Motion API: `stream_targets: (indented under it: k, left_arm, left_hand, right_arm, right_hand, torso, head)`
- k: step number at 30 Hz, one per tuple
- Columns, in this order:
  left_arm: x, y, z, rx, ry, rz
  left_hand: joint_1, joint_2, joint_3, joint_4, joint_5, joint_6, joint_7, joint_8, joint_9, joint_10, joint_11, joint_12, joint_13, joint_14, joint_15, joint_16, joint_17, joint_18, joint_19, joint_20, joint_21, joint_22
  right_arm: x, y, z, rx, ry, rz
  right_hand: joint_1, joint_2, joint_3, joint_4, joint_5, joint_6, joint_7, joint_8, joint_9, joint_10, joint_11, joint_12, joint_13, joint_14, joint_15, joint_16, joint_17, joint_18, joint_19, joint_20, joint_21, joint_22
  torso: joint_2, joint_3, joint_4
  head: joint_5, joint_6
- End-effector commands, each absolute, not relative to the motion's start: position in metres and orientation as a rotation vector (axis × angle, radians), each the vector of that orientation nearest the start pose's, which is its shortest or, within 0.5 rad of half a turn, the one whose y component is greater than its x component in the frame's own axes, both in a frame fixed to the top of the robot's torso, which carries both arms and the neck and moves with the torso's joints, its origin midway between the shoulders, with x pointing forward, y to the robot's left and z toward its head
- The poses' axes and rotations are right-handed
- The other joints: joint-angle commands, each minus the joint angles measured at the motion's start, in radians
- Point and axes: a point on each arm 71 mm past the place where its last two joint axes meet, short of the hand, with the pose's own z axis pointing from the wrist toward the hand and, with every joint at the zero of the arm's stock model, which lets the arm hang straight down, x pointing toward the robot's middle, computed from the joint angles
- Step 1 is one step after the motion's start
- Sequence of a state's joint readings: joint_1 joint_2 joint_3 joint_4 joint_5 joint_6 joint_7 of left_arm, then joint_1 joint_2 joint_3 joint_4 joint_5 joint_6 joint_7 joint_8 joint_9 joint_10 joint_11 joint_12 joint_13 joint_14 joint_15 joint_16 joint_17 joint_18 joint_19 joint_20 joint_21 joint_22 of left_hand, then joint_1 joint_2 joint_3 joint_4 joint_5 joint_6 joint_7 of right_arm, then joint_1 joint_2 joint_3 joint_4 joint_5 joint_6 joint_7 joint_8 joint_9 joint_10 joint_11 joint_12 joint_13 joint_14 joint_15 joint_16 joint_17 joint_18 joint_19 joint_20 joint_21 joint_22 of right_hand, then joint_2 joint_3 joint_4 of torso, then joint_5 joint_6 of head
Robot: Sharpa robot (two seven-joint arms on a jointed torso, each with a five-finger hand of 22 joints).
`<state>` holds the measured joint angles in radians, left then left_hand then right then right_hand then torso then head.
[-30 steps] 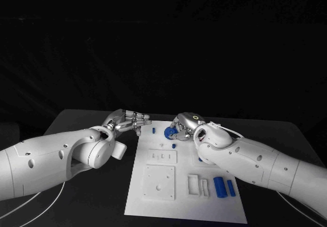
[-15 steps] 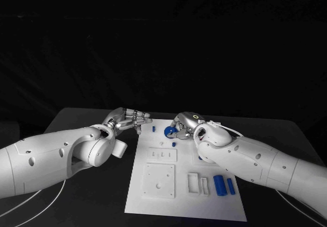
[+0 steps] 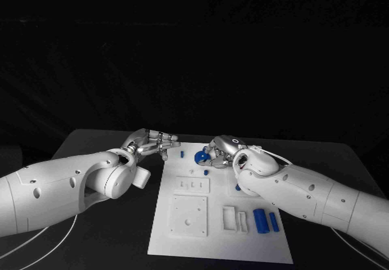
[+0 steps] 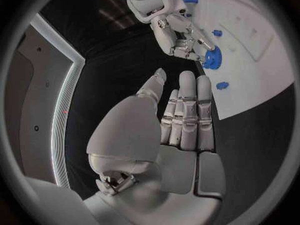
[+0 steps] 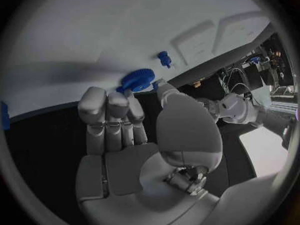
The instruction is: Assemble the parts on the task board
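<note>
The blue gear sits at the far end of the task board, at the fingertips of the right robot hand; the right wrist view shows its toothed rim at the tips of the thumb and the other fingers, close to the white plate. Whether it rests on the board or is held just clear of it cannot be told. Just beside the robot hand, on the board, stands a small blue peg, and another small blue piece lies a little further off toward the left robot hand.

The left robot hand hovers off the board's edge over the black bench, fingers straight and close together, holding nothing.

Nearer the robot's body, well apart from both robot hands, lie 2 blue cylinders side by side, next to white raised blocks and a square white plate with holes.

Any grip there would be shallow, on the teeth only, so the gear could twist or slip out if it still has to be lowered. If the bore is not square over its peg, it may jam tilted. The fingers also hide the seat from the head camera, which makes misalignment likelier.
</note>
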<state>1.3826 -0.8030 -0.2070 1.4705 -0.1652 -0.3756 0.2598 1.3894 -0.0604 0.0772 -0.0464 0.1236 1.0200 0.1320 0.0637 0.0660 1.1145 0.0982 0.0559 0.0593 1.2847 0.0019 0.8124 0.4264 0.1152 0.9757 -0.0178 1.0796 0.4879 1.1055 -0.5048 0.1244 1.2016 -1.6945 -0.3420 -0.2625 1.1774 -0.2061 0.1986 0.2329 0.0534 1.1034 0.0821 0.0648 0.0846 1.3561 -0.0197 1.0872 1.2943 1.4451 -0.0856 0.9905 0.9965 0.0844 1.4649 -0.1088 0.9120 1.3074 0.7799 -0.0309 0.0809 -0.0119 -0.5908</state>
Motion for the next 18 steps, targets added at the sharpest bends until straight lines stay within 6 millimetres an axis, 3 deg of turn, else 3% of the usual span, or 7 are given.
stream_targets:
  k: [1, 5, 18]
  left_arm:
    - [0.511, 0.207, -0.156, -0.879, 1.567, -1.323]
    - [0.511, 0.209, -0.156, -0.88, 1.561, -1.318]
    - [0.516, 0.218, -0.157, -0.886, 1.543, -1.298]
  left_hand:
    - [-0.001, -0.002, 0.001, 0.007, 0.002, -0.004, 0.001, -0.001, -0.001, -0.005, 0.001, 0.003, 0.001, 0.001, -0.001, 0.004, 0.0, 0.014, -0.004, 0.002, 0.005, -0.001]
    - [0.0, -0.001, 0.001, 0.009, 0.001, -0.005, 0.002, -0.001, -0.001, -0.005, 0.001, 0.003, 0.001, 0.001, 0.0, 0.004, 0.0, 0.014, -0.004, 0.003, 0.005, -0.003]
    - [0.001, -0.001, 0.002, 0.009, 0.002, -0.006, 0.003, -0.001, -0.001, -0.006, 0.002, 0.003, 0.001, 0.0, 0.001, 0.003, -0.001, 0.015, -0.005, 0.004, 0.005, -0.005]
  right_arm:
    - [0.537, -0.127, -0.193, -0.104, 1.536, 0.51]
    - [0.533, -0.131, -0.189, -0.09, 1.511, 0.521]
    - [0.529, -0.165, -0.168, 0.015, 1.43, 0.566]
  right_hand:
    - [0.012, 0.002, -0.007, -0.002, -0.004, -0.003, -0.002, 0.0, 0.0, 0.007, 0.001, 0.001, 0.002, 0.002, -0.002, 0.005, 0.002, 0.002, 0.061, -0.001, 0.007, 0.11]
    - [0.014, 0.003, -0.007, -0.006, -0.004, -0.001, -0.002, 0.0, 0.001, 0.009, 0.001, 0.003, 0.004, 0.003, -0.002, 0.006, 0.004, 0.002, 0.062, 0.0, 0.012, 0.112]
    - [0.022, 0.002, -0.038, -0.002, 0.003, -0.008, 0.0, -0.001, 0.007, 0.011, 0.004, 0.007, 0.006, 0.004, 0.001, 0.012, 0.008, 0.004, 0.063, 0.004, 0.031, 0.114]
  torso:
    - [-0.001, 0.0014, -0.0003]
    - [-0.001, 0.0027, -0.0037]
    - [-0.009, 0.0144, -0.0225]
  head:
    - [-0.001, -0.001]
    - [0.0, 0.004]
    - [0.01, 0.012]
